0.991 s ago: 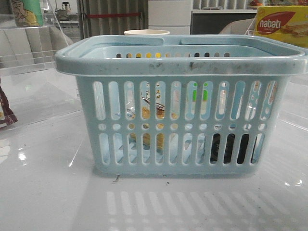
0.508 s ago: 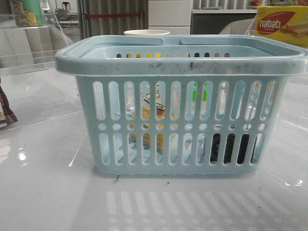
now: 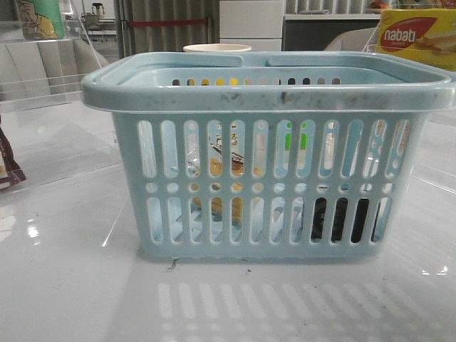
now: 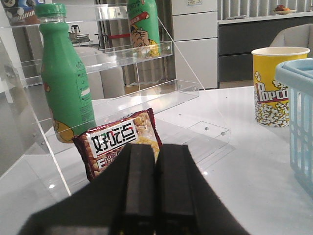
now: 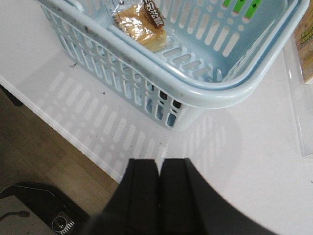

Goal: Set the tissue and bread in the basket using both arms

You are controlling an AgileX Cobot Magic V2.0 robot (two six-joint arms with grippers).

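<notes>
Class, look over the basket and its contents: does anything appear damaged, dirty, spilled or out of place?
The basket stands upright with the bread and the dark tissue inside, and nothing spilled. The only oddity is its near rim, which is scuffed with dark smudges. Both end effectors are shut and hold nothing.

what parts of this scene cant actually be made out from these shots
- Tissue: front view shows only dark strips through the basket slots; in the right wrist view the basket's near wall hides it.
- Bread: cut off by the right wrist view's edge; label too small to read.
- Left gripper and right gripper: absent from the front view.
</notes>
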